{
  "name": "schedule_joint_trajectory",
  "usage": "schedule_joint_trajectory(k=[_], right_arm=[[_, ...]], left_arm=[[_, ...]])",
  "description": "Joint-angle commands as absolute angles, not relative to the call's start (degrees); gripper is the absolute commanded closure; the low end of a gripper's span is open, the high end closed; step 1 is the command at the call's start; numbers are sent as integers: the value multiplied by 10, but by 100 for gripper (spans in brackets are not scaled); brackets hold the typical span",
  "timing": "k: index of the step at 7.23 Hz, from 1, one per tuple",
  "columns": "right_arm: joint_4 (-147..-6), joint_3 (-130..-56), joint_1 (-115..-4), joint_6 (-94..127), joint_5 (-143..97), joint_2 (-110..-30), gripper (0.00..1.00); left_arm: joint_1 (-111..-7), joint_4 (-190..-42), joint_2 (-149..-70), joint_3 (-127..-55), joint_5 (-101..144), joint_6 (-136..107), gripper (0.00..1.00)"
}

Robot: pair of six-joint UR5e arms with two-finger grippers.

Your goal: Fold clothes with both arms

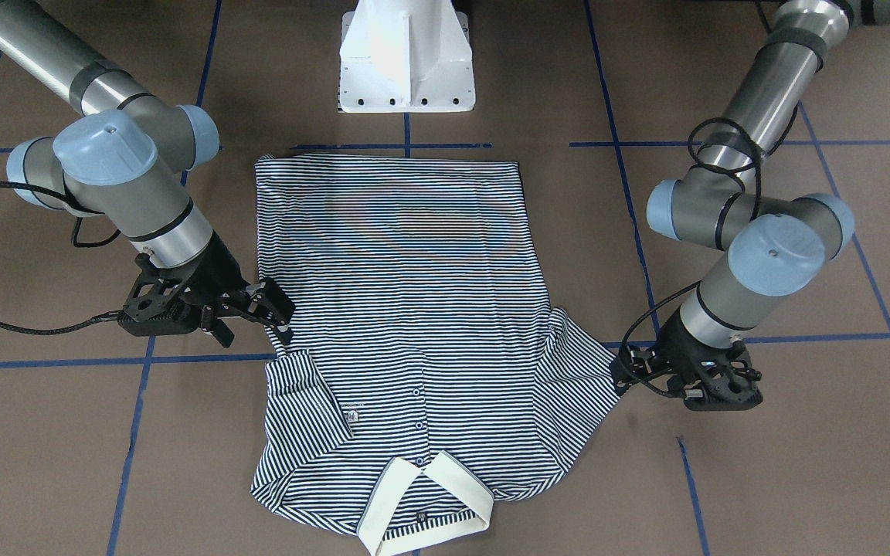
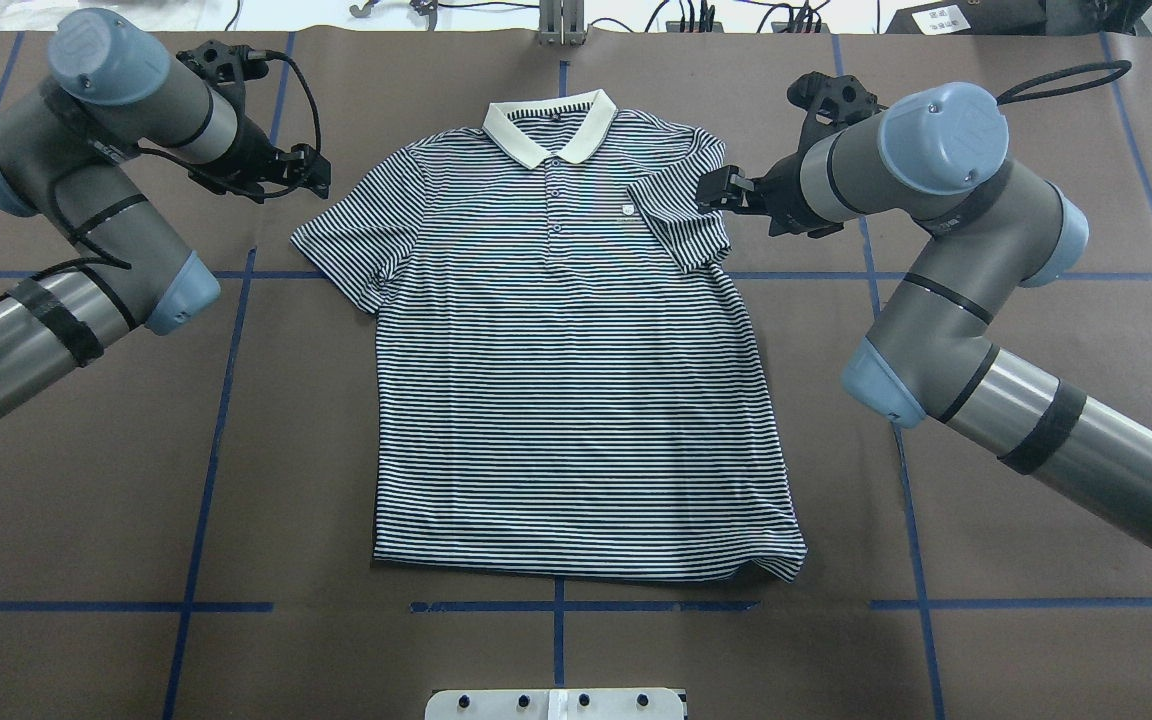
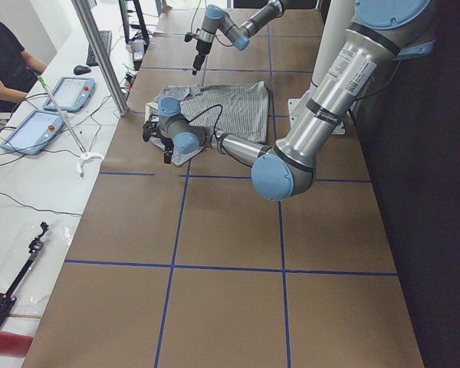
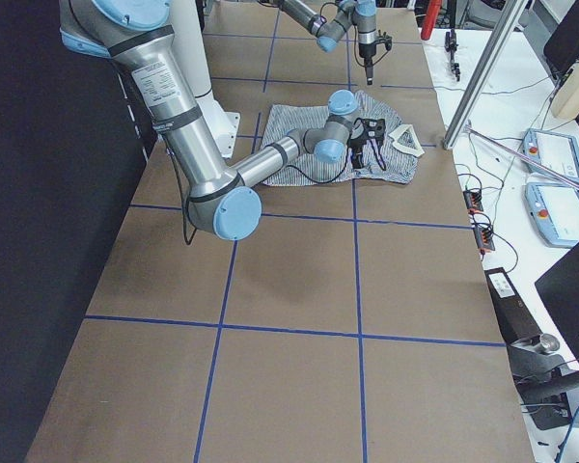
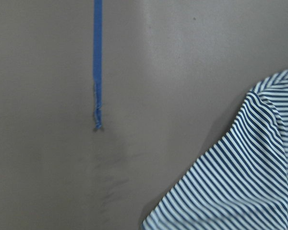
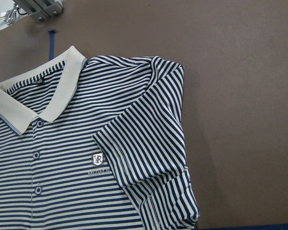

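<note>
The clothes are one navy-and-white striped polo shirt [image 2: 566,400] lying flat, face up, with its cream collar [image 2: 548,128] at the far end from the robot. The sleeve [image 2: 681,225] on my right side is folded in onto the chest beside the small logo [image 6: 98,159]. The other sleeve [image 2: 356,250] is spread out flat. My right gripper [image 2: 721,190] hovers open at the folded sleeve's outer edge, holding nothing. Just off the spread sleeve's tip, my left gripper [image 2: 316,170] is open above bare table. The left wrist view shows that sleeve and bare table.
The brown table [image 2: 136,450] is marked by a blue tape grid [image 2: 226,380]. The white pedestal base [image 1: 406,69] stands at the shirt's hem end. A side bench holds tablets [image 3: 61,96] and cables, with a seated person [image 3: 4,61] beside it.
</note>
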State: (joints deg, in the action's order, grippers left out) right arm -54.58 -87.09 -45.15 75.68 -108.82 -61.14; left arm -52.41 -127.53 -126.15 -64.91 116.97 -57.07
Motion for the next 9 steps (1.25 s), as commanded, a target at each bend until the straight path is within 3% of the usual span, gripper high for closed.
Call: schedule_joint_trajectory(k=[1,4,9], right_arm=[[-546,-873,-449,757,-1085,-614,0],[-546,-874,-449,758,-1085,-610,0],[-545,-874,-449,760,-1084,-610,0]], left_arm=[[-505,-1296,-1272,-614,1143,-577,24],[-502,-1292,-1265,-629,1143,-576,26],[-502,-1287,-1244,-652,1144,-577,38]])
